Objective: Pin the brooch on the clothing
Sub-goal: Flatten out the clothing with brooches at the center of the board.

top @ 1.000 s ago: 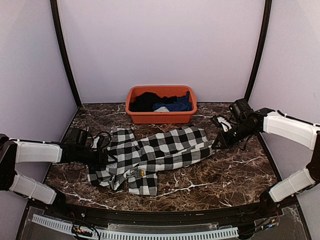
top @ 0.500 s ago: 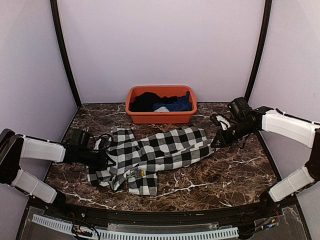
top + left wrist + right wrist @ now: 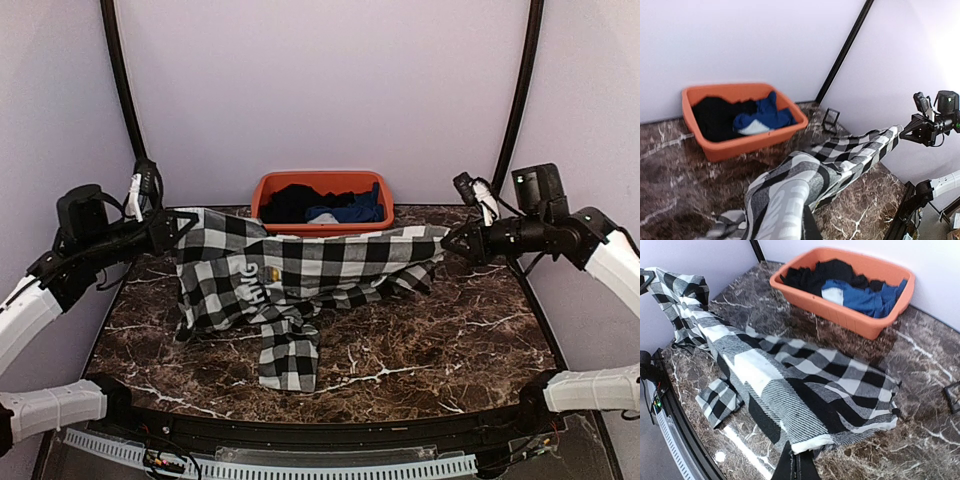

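Marble-patterned bench (image 3: 450,340), dark with white veins: carried only the lowest tail of the shirt.

Shirt (image 3: 300,275), black-and-white check: hung stretched in the air between both tools, across the middle of the bench. Its white-lettered panel faced the top camera and one tail drooped down to touch the bench. A small gold speck beside the letters was likely the brooch (image 3: 272,270), though too small to confirm.

Left tool (image 3: 183,226): pressed together on the shirt's left corner.

Right tool (image 3: 447,240): pinched the shirt's right edge.

Orange tub (image 3: 386,205), behind the shirt by the far wall: held a black garment (image 3: 290,200) and a blue garment (image 3: 350,212).

Risks, as judged: both grips were narrow pinches on cloth, so further pulling apart could slip a corner free. Slack could fold the panel over the speck. The trailing tail could drag and twist the shirt as it was laid flat.
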